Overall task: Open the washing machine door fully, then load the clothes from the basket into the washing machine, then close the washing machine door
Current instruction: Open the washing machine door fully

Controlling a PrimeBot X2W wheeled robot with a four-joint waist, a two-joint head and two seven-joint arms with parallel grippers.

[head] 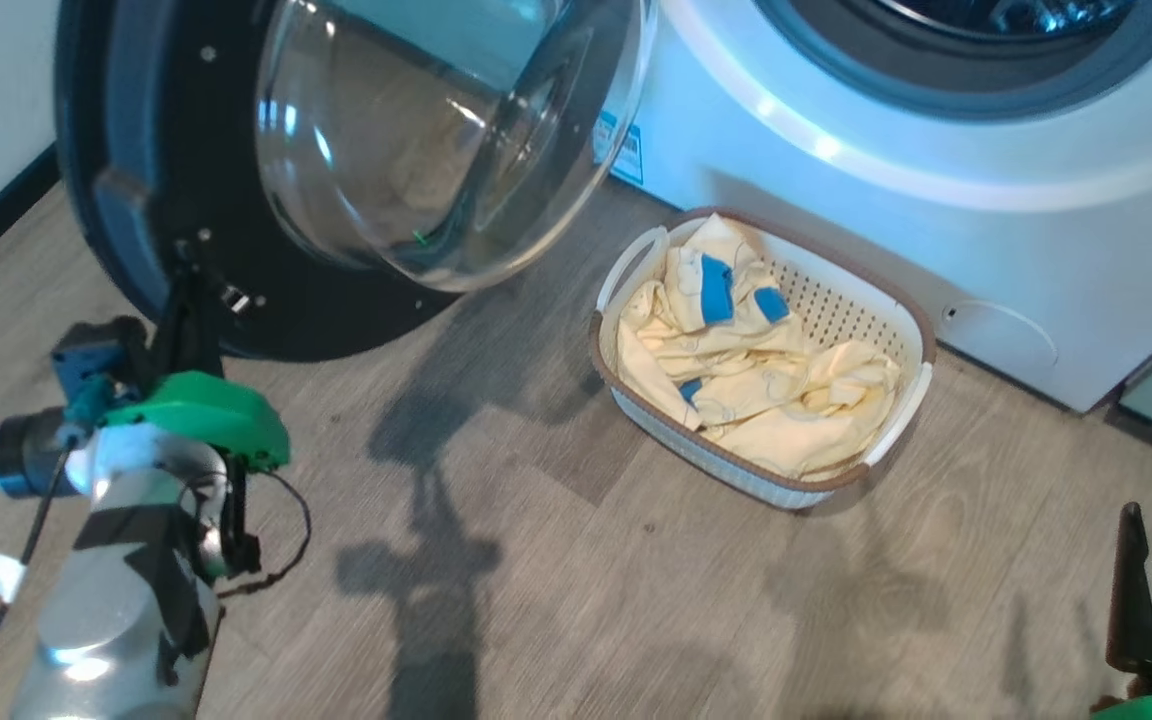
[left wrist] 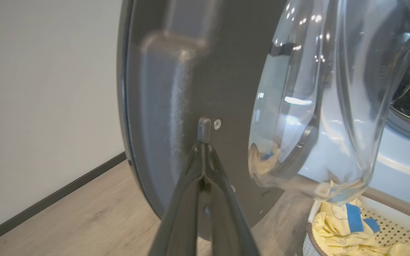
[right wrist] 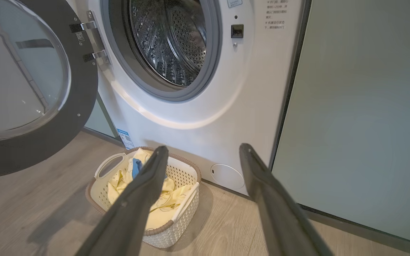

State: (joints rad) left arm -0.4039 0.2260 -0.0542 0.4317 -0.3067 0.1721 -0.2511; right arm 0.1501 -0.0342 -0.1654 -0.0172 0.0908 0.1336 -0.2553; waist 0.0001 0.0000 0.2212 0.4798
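Note:
The washing machine door [head: 151,190] stands swung open at the upper left, its black rim around a bulging glass porthole [head: 436,140]. My left gripper [head: 188,285] is shut on a small tab on the door's inner black face beside a screw. The washing machine [right wrist: 198,106] shows its open steel drum [right wrist: 169,42]. On the floor in front of it sits the basket [head: 901,315], filled with the pale yellow and blue clothes [head: 746,370]. My right gripper [right wrist: 205,152] hangs open and empty above the floor, to the right of the basket [right wrist: 101,188]. One of its fingers [head: 1132,590] shows at the lower right.
A pale green cabinet [right wrist: 361,106] stands right of the machine. A white wall with a dark skirting board [left wrist: 48,199] runs behind the door. Bare wooden floor [head: 556,560] lies between my arms and the basket.

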